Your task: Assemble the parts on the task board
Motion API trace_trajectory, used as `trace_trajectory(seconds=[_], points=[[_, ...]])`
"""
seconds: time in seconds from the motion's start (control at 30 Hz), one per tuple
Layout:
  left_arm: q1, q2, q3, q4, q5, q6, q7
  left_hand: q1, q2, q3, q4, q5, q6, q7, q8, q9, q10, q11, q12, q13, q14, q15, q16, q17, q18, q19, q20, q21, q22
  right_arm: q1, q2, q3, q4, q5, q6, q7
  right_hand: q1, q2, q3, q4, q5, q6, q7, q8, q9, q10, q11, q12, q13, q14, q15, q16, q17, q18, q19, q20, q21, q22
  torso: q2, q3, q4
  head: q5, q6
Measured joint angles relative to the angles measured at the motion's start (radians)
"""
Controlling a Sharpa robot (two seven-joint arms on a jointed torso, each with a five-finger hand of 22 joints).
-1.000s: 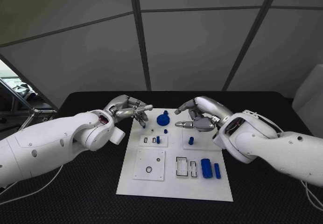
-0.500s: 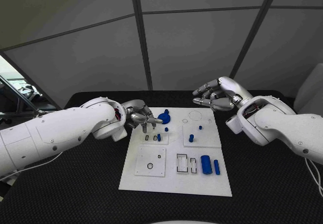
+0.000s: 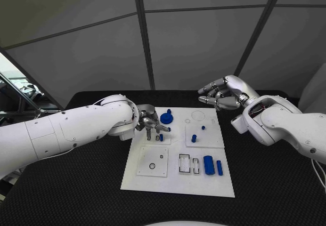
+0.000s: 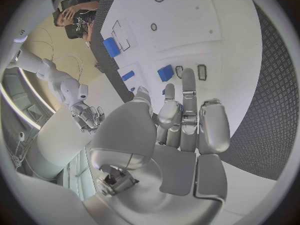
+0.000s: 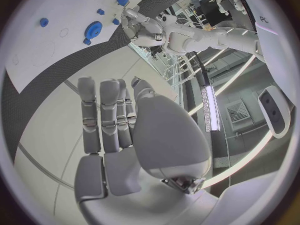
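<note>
Left robot hand (image 3: 147, 123) over white task board (image 3: 178, 181), blue parts (image 3: 207, 167)

This is a robot lab or test cell: a black table (image 3: 81, 188) carries a white task board (image 3: 178, 181), grey panelled partition walls (image 3: 197, 47) rise just beyond the hands, and the robot's own white left arm (image 5: 187, 37) shows past the right hand under strip ceiling lights (image 5: 209, 105).

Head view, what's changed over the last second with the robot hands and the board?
The right robot hand moved from over the task board to beyond its far edge, holding nothing. The left robot hand came down over the board's far-left slots, fingertips pointing down. The blue parts, including the blue gear, lie as before.
</note>
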Motion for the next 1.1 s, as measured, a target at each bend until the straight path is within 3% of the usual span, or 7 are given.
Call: trace_trajectory(seconds=[0.17, 0.33, 0.4, 1.1], points=[[0.004, 0.016, -0.005, -0.004, -0.015, 0.015, -0.027, -0.004, 0.004, -0.016, -0.002, 0.000, -0.007, 0.000, 0.020, 0.024, 0.021, -0.003, 0.044, 0.050, 0.000, 0.000, -0.006, 0.011, 0.000, 0.019, 0.000, 0.029, 0.048, 0.000, 0.002, 0.000, -0.002, -0.004, -0.007, -0.004, 0.007, -0.007, 0.013, 0.001, 0.058, 0.000, 0.000, 0.000, 0.000, 0.000, 0.000, -0.007, -0.007, 0.007, 0.000, -0.006, 0.003, 0.000, 0.000, 0.000, -0.008, -0.006, 0.001, -0.0009, 0.0000, 0.000, -0.003], [0.006, 0.025, -0.006, -0.008, -0.024, 0.034, -0.051, -0.009, 0.009, -0.027, 0.000, 0.000, -0.011, -0.004, 0.031, 0.042, 0.033, -0.007, 0.072, 0.081, 0.000, 0.000, -0.011, 0.018, -0.001, 0.022, -0.004, 0.037, 0.057, 0.000, 0.005, 0.000, -0.004, -0.011, -0.015, -0.008, 0.007, -0.007, 0.015, 0.003, 0.062, 0.000, 0.000, -0.004, 0.000, 0.000, 0.000, -0.007, -0.008, 0.007, 0.000, -0.015, 0.002, 0.001, 0.000, 0.000, -0.013, -0.010, 0.001, -0.0011, 0.0001, 0.000, -0.007], [0.006, 0.028, -0.006, -0.010, -0.026, 0.041, -0.060, -0.009, 0.009, -0.029, -0.003, 0.000, -0.011, -0.004, 0.039, 0.047, 0.033, -0.007, 0.075, 0.089, 0.000, 0.000, -0.014, 0.020, 0.000, 0.024, -0.001, 0.037, 0.057, 0.000, 0.006, 0.000, -0.005, -0.013, -0.019, -0.009, 0.007, -0.007, 0.015, 0.003, 0.062, 0.000, 0.000, -0.004, 0.000, 0.000, 0.000, -0.007, -0.008, 0.007, 0.000, -0.015, 0.001, 0.016, 0.000, 0.000, -0.014, -0.011, 0.001, -0.0012, 0.0004, 0.001, -0.008], [0.007, 0.054, -0.007, -0.030, -0.040, 0.088, -0.101, 0.003, 0.021, -0.043, -0.005, 0.000, -0.026, -0.005, 0.064, 0.080, 0.040, -0.008, 0.085, 0.100, 0.003, -0.004, -0.022, 0.031, 0.000, 0.029, -0.004, 0.043, 0.057, 0.000, 0.017, 0.000, -0.011, -0.023, -0.027, -0.019, 0.002, -0.011, 0.023, 0.011, 0.085, -0.004, 0.004, -0.008, 0.000, 0.000, 0.000, -0.007, -0.014, 0.007, 0.000, -0.029, -0.002, 0.015, 0.000, 0.000, -0.024, -0.020, 0.002, -0.0012, 0.0005, 0.000, -0.019]])
